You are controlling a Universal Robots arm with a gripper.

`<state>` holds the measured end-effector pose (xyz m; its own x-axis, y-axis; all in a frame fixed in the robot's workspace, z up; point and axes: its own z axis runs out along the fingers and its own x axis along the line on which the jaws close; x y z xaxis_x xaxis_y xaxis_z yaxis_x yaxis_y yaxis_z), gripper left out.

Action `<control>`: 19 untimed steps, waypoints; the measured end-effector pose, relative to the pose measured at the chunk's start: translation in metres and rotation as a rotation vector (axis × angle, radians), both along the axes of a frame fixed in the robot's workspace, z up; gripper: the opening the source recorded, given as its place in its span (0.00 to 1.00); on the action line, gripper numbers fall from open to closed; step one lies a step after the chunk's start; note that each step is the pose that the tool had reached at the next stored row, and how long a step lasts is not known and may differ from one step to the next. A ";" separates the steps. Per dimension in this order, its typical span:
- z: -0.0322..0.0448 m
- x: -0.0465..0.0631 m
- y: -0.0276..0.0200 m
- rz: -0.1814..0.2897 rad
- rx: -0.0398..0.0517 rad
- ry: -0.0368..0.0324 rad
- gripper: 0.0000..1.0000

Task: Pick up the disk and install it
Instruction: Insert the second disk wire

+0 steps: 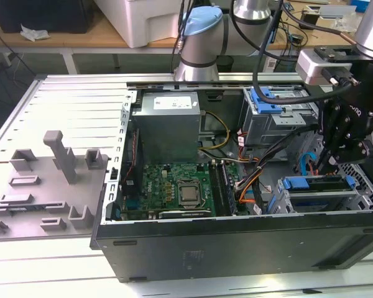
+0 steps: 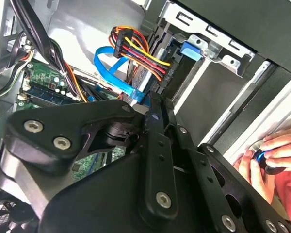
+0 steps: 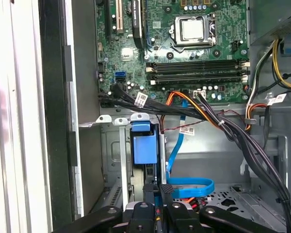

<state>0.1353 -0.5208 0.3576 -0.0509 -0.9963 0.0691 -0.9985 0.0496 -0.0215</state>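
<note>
Nearest me, the open computer case [image 1: 236, 239] lies on its side on the pale worktop [image 1: 50, 267]. Just behind its near wall, at the exterior view's right, the disk [image 1: 317, 184] sits on edge in a grey drive cage [image 1: 286, 202], its blue carrier frame showing along the top. In the first wrist view the disk [image 3: 141, 145] stands in its slot beside a looping blue data cable [image 3: 194, 187]. My hand [image 1: 328, 162] hangs right over the disk; in the first wrist view the hand [image 3: 159, 188] looks clenched, tips drawn together at the disk's edge, though I cannot tell if they press on it. In the second wrist view a person's two hands hold a small black-and-blue object beyond the case. Further in lie the green motherboard [image 1: 174, 189], then the grey power supply [image 1: 168, 124] and a second cage topped by a blue bracket [image 1: 265, 99]. A grey fixture plate [image 1: 43, 180] lies at the exterior view's left.
</note>
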 end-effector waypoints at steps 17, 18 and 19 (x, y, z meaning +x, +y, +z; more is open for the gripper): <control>-0.0056 0.002 -0.0003 0.006 -0.0003 0.0000 0.16; -0.0058 0.002 -0.0003 0.007 -0.0003 0.0000 0.16; -0.0062 0.002 -0.0003 0.007 -0.0003 0.0001 0.16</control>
<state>0.1376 -0.5212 0.3514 -0.0440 -0.9966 0.0694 -0.9989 0.0426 -0.0215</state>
